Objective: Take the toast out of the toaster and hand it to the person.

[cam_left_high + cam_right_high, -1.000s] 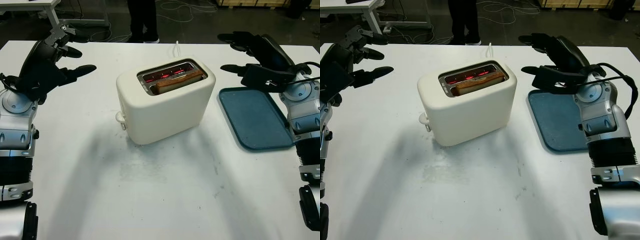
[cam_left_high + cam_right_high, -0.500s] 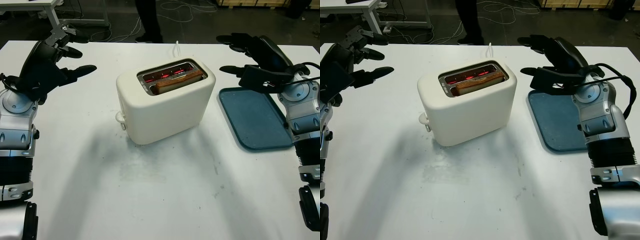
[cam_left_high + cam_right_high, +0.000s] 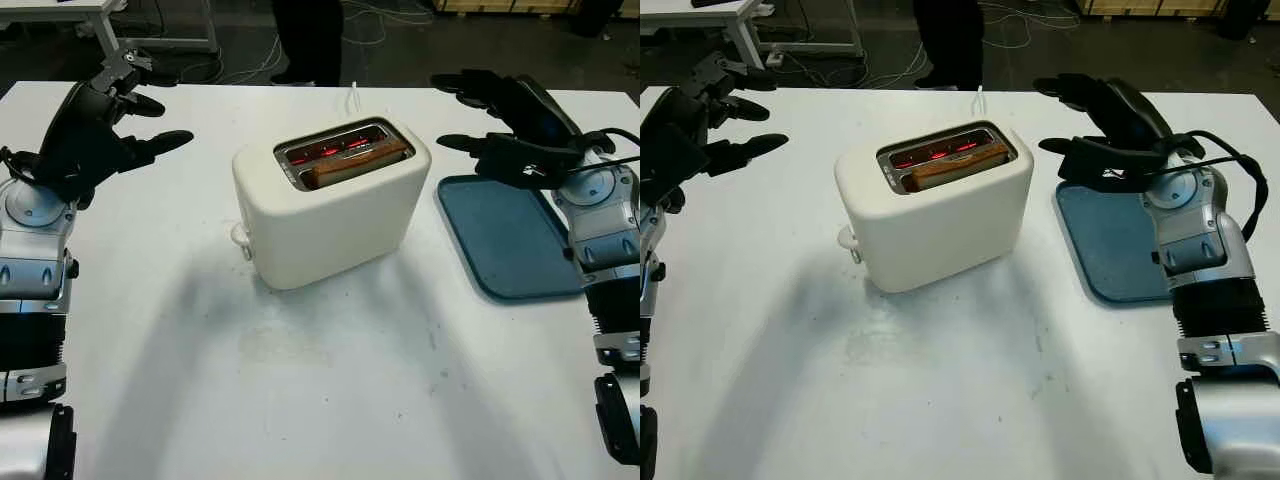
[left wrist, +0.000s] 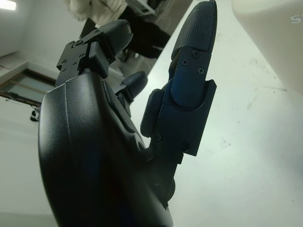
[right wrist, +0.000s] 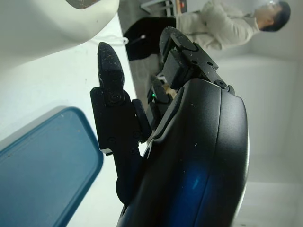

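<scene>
On the white table [image 3: 330, 400], near its middle, stands a cream toaster [image 3: 330, 205], and the toast [image 3: 355, 160] sits in the nearer slot with its top edge raised a little above the rim, so there is some crust to pinch; the elements in the slot behind glow red, which suggests the metal around the bread is hot and the grasp should keep to the crust. Nothing has been taken out yet. Well to the toaster's left, the left hand [image 3: 95, 130] hangs above the table, open and holding nothing, fingers pointing toward the appliance; from there it looks placed to steady the body if needed, though that is a guess. Opposite it, the right hand [image 3: 510, 125] is also open and empty, held above the far end of a blue tray [image 3: 515, 240] that lies flat just right of the toaster; being nearer the slots and turned toward them, it seems the likelier one to reach in. Beyond the table's far edge a person [image 3: 312, 40] stands, dark trousers showing, close enough to receive the slice across the table once it is lifted clear.
</scene>
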Controlling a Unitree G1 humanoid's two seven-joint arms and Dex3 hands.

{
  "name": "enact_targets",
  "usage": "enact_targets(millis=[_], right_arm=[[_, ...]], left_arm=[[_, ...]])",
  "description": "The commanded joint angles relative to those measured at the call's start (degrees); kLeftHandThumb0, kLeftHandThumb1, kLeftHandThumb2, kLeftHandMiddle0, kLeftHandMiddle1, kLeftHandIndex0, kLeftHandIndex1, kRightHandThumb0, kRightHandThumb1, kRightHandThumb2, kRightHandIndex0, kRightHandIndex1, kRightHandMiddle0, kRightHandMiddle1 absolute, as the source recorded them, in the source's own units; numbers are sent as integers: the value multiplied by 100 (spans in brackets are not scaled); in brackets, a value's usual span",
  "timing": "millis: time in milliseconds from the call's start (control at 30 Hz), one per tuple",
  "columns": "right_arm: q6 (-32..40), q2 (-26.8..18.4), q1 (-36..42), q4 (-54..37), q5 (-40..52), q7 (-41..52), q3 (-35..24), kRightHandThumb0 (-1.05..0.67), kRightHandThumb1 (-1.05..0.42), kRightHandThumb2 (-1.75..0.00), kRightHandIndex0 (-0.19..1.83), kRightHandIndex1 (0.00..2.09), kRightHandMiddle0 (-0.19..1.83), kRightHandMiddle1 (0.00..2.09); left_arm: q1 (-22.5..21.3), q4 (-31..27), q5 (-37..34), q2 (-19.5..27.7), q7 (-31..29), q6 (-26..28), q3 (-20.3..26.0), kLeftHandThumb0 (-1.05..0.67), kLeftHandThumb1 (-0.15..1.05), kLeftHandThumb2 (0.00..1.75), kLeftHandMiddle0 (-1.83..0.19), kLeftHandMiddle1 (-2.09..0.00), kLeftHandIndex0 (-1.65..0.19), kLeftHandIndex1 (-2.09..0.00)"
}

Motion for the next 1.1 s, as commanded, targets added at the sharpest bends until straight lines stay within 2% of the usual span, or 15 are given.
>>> enact_targets(millis=[0, 467, 600, 867, 1067], right_arm=[[-127, 20, 46, 65, 60, -53, -30, -29, -92, -14, 43, 1, 41, 0], [-129, 17, 44, 42, 17, -57, 3, -25, -92, -13, 44, 1, 43, 1], [-132, 1, 26, 38, -51, -74, 45, -26, -92, -13, 45, 1, 43, 1], [-227, 39, -21, 251, -116, -169, 90, -34, -92, -13, 47, 2, 44, 1], [-122, 93, -4, 179, 117, -35, 37, -30, -92, -14, 44, 0, 42, 0]], left_arm=[[-29, -30, 2, 3, 3, 42, -35, -74, 90, 0, 0, -119, -3, -105], [-188, 294, -25, -69, -37, -411, -185, -82, 92, 1, 0, -125, -4, -106], [-231, 334, -76, -127, -68, -434, -193, -78, 91, 1, 0, -125, -2, -109], [-321, 438, -71, -199, -62, -514, -265, -81, 91, 0, 0, -127, 0, -115], [-399, 514, -102, -276, -108, -550, -270, -87, 92, 1, 0, -129, 0, -117]])
